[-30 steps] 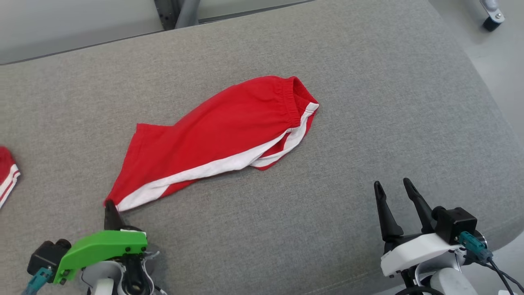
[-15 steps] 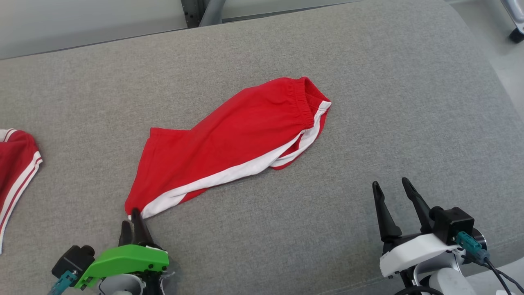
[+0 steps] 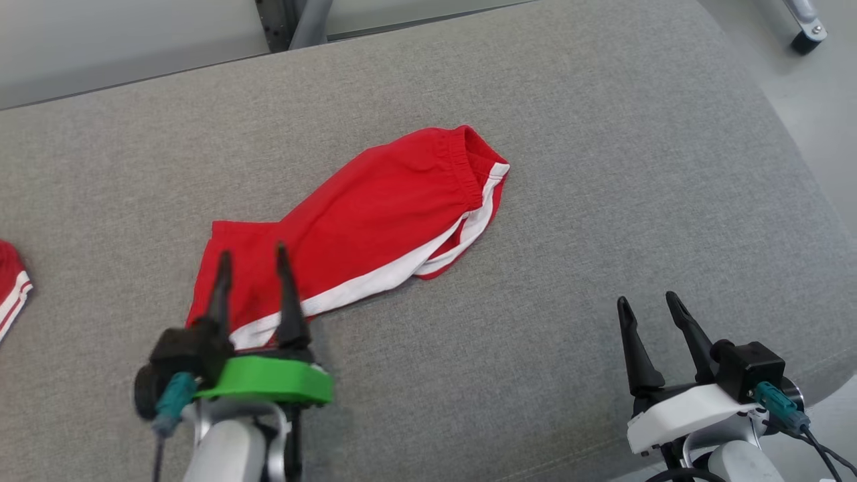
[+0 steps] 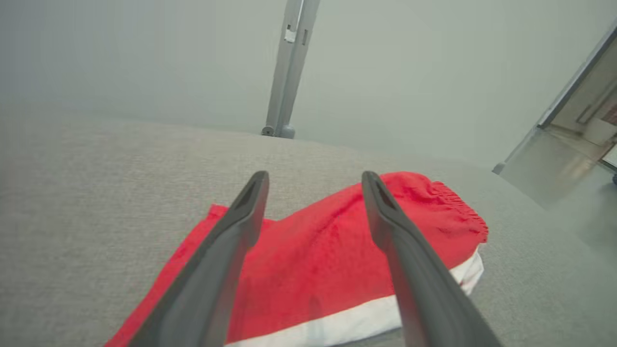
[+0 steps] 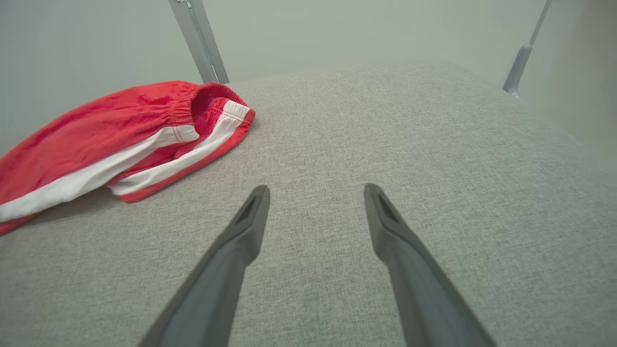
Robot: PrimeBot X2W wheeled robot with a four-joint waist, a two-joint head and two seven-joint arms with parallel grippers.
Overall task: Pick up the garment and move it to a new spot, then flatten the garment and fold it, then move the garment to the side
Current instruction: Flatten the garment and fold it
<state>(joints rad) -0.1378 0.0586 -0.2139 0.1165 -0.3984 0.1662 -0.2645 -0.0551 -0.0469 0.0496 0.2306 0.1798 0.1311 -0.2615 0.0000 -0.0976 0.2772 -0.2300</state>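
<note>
The garment (image 3: 375,214), red shorts with a white side stripe, lies folded in half lengthwise on the grey cushion, its elastic waistband at the far right end. My left gripper (image 3: 251,258) hovers open over the near left leg end of the garment (image 4: 318,255), fingers apart with nothing between them. At the lower right my right gripper (image 3: 648,302) stands open above bare cushion, well clear of the shorts (image 5: 111,140), which lie to its upper left in the right wrist view (image 5: 315,190).
A second red piece with white stripes (image 3: 10,288) peeks in at the left edge. The grey cushion (image 3: 602,167) drops off at its rounded right edge to the floor. A metal post (image 3: 304,20) stands behind the far edge.
My left gripper let go of the shorts' near corner, opened wide, rose and came forward over the leg end. The head camera swung left, then back right. The right gripper stayed put.
</note>
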